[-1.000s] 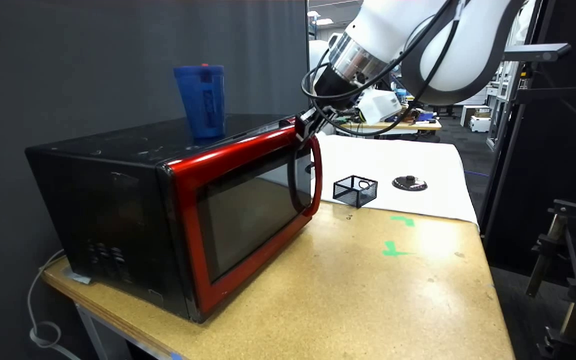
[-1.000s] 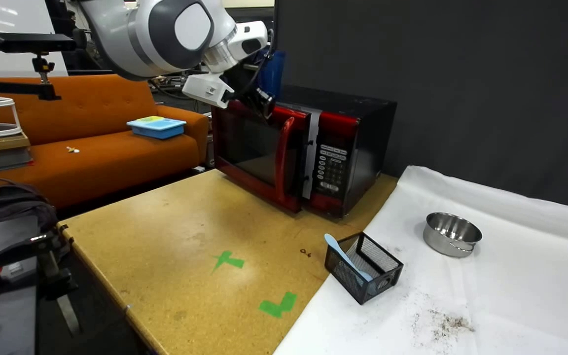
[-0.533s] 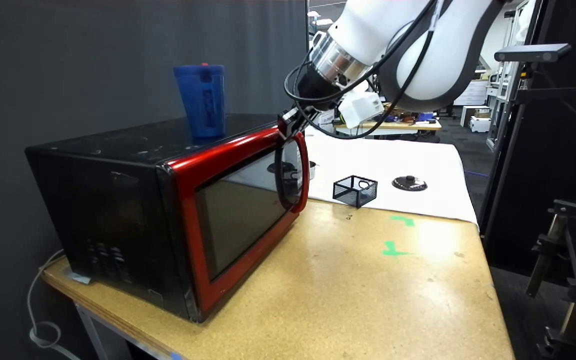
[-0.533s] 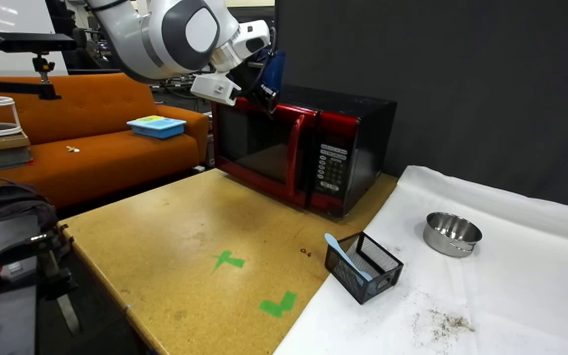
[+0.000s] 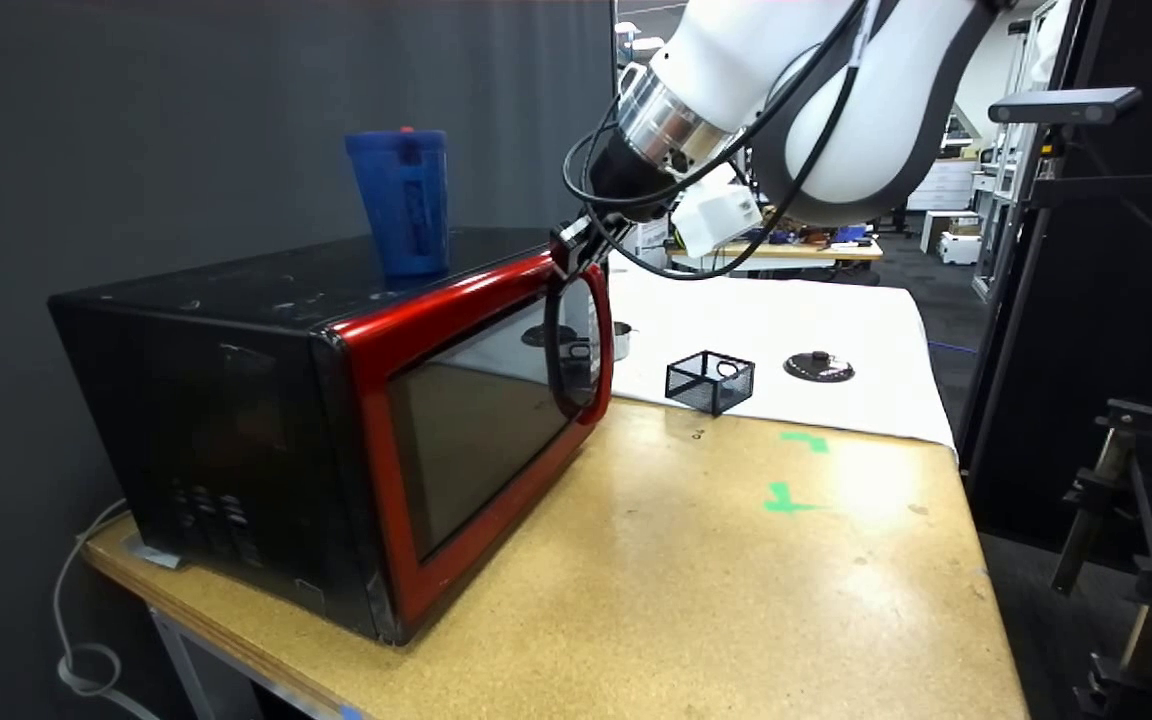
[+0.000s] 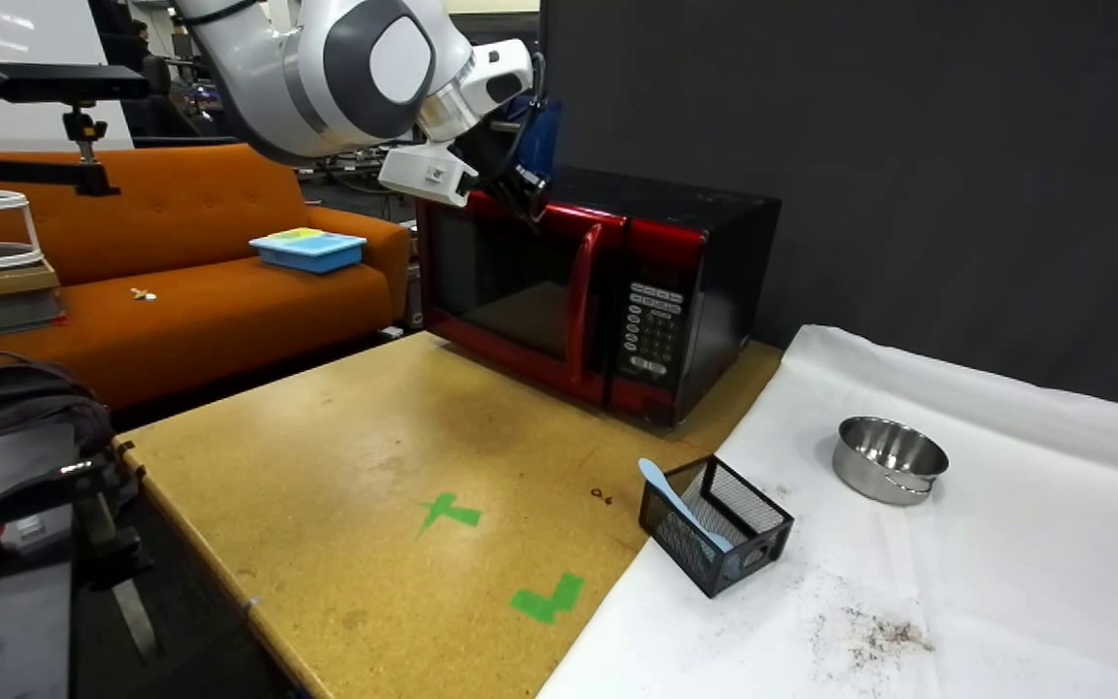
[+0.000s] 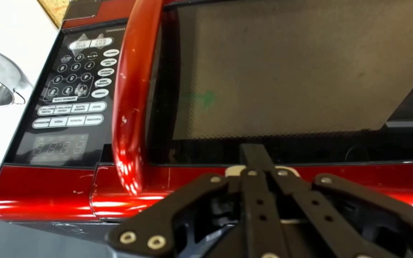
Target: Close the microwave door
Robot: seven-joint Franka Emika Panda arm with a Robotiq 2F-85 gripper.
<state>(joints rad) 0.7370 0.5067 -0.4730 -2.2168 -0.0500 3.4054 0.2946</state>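
The microwave is a black box with a red front, standing on a wooden table. Its red-framed microwave door with the dark window also shows in an exterior view, where it sits level with the control panel, with no wide gap between them. The wrist view shows the door and only a thin seam beside the panel. My gripper has its fingers together with nothing between them. It is at the door's upper front edge, right of the red handle in the wrist view. Exact contact is hard to tell.
A blue cup stands on top of the microwave, near the arm. A black mesh basket with a light blue spoon and a metal pot are on white cloth. A black lid lies there too.
The door has swung inward and the grey gap beside the control panel has gone. My gripper has moved with it toward the microwave. In the last half second there is only slight motion.
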